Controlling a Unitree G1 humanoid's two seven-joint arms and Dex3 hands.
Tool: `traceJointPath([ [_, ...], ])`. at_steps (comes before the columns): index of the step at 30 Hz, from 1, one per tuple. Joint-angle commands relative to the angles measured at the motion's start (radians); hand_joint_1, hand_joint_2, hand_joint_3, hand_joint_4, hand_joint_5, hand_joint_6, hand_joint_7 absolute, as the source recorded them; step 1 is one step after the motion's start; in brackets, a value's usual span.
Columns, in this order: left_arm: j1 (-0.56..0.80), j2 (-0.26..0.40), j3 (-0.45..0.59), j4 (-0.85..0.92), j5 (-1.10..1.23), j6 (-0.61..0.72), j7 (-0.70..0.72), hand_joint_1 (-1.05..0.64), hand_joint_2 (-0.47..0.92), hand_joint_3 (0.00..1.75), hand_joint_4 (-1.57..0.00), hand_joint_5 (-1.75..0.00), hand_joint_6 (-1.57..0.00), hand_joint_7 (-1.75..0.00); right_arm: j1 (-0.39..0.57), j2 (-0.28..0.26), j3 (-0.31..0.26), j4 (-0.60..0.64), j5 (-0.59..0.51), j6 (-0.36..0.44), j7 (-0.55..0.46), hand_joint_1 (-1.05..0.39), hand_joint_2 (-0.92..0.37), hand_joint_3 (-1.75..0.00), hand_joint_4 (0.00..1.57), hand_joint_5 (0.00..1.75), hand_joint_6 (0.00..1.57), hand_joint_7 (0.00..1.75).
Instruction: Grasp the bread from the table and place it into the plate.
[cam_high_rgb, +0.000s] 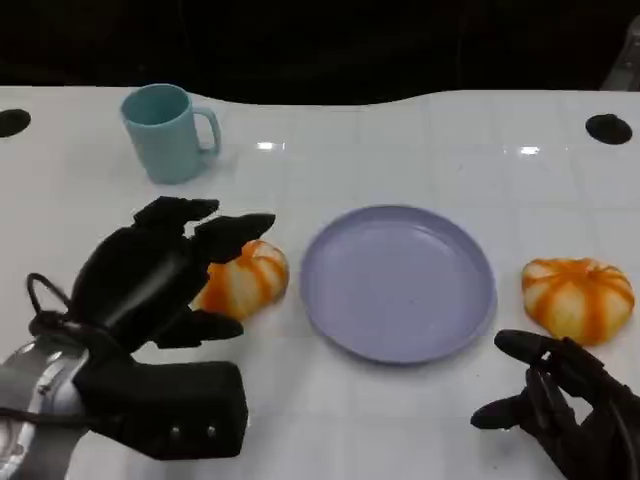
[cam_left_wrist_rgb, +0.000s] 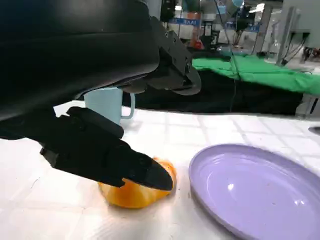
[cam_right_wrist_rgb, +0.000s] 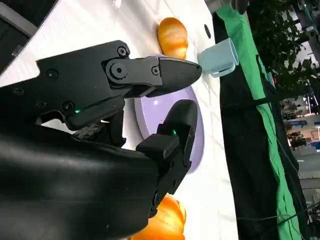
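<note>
Logging my left hand (cam_high_rgb: 165, 275): fingers (cam_left_wrist_rgb: 125, 167) spread above the bread (cam_high_rgb: 245, 278), not touching it yet, bread on the table (cam_high_rgb: 400, 410) just left of the purple plate (cam_high_rgb: 398, 283). Right hand (cam_high_rgb: 570, 405): fingers apart, holding nothing.

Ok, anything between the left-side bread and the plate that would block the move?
Nothing visible. The bread sits under the left hand fingers, right beside the plate rim, with bare table between them. The mug stands farther back.
</note>
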Motion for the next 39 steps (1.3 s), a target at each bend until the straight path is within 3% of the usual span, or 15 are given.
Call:
traceJointPath([
  [1, -0.053, 0.028, -0.048, 0.017, 0.047, 0.072, -0.063, -0.27, 0.73, 0.0, 0.0, -0.27, -0.22, 0.0, 0.002, -0.004, -0.005, 0.006, 0.006, -0.018, 0.008, -0.76, -0.92, -0.31, 0.76, 1.09, 0.82, 0.64],
  [8, -0.184, -0.001, -0.158, 0.168, 0.129, 0.178, -0.097, -0.26, 0.76, 0.01, -0.01, -0.21, -0.18, 0.0, 0.008, -0.006, -0.003, -0.005, -0.003, -0.008, 0.001, -0.77, -0.92, -0.32, 0.77, 1.08, 0.82, 0.63],
  [14, -0.199, 0.005, -0.181, 0.186, 0.121, 0.191, -0.084, -0.26, 0.76, 0.0, -0.02, -0.21, -0.18, 0.0, 0.009, -0.006, -0.003, -0.006, -0.003, -0.008, 0.0, -0.77, -0.92, -0.32, 0.77, 1.08, 0.83, 0.63],
  [18, -0.375, -0.075, -0.236, 0.483, 0.107, 0.232, -0.13, -0.33, 0.73, 0.0, 0.0, -0.17, -0.15, 0.0, 0.012, -0.005, 0.0, -0.008, -0.006, -0.016, 0.002, -0.77, -0.92, -0.32, 0.77, 1.07, 0.83, 0.62],
  [22, -0.452, -0.109, -0.265, 0.661, 0.087, 0.209, -0.09, -0.37, 0.71, 0.0, -0.03, -0.16, -0.17, -0.01, 0.016, -0.002, 0.0, -0.016, -0.001, -0.009, 0.0, -0.77, -0.92, -0.32, 0.77, 1.07, 0.84, 0.62],
  [32, -0.505, -0.122, -0.299, 0.769, 0.059, 0.193, -0.059, -0.39, 0.73, 0.0, -0.04, -0.13, -0.15, 0.0, 0.017, -0.002, 0.0, -0.017, -0.002, -0.008, -0.001, -0.77, -0.92, -0.31, 0.77, 1.07, 0.84, 0.61],
  [36, -0.595, -0.184, -0.322, 0.992, 0.048, 0.17, -0.051, -0.38, 0.78, 0.01, -0.16, -0.12, -0.26, -0.02, 0.023, -0.001, 0.002, -0.024, 0.01, -0.006, 0.009, -0.77, -0.92, -0.31, 0.77, 1.06, 0.84, 0.6],
  [39, -0.616, -0.19, -0.318, 1.052, 0.023, 0.128, -0.029, -0.29, 0.9, 0.02, -0.41, -0.17, -0.44, -0.03, 0.024, -0.002, 0.002, -0.025, 0.009, -0.006, 0.009, -0.77, -0.92, -0.31, 0.77, 1.06, 0.83, 0.59],
])
